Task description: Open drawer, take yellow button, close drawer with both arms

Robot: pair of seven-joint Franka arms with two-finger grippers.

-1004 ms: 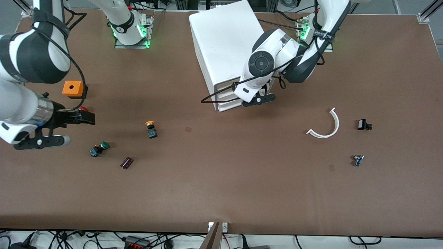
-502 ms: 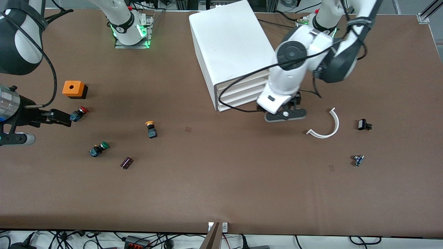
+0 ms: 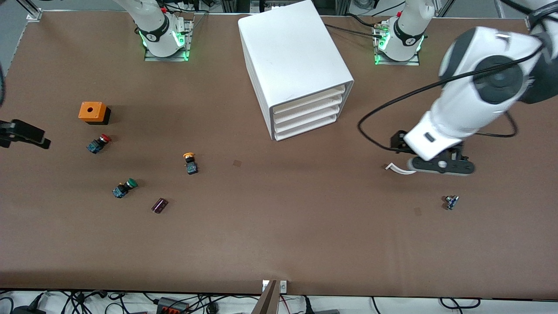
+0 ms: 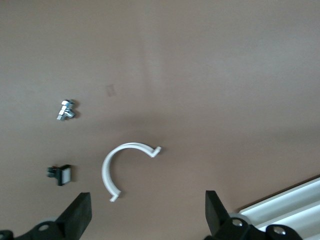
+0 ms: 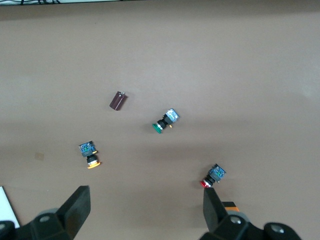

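Note:
The button (image 3: pixel 189 162), with an orange-yellow cap on a black-and-blue body, lies on the bare table nearer to the front camera than the white drawer cabinet (image 3: pixel 296 74). It also shows in the right wrist view (image 5: pixel 90 155). All of the cabinet's drawers sit flush. My left gripper (image 3: pixel 438 165) hangs open and empty over a white curved strip (image 3: pixel 399 169) toward the left arm's end, and its wrist view (image 4: pixel 147 217) shows the strip (image 4: pixel 120 165). My right gripper (image 3: pixel 30 135) is at the right arm's end, open and empty (image 5: pixel 145 212).
An orange box (image 3: pixel 92 112), a red-capped button (image 3: pixel 98 143), a green-capped button (image 3: pixel 124 187) and a maroon cylinder (image 3: pixel 159 205) lie toward the right arm's end. A small metal part (image 3: pixel 451 202) and a small black part (image 4: pixel 62 174) lie near the left gripper.
My left arm swung away from the cabinet front toward its own end, over the curved strip. My right arm pulled back past the red-capped button to the table's end.

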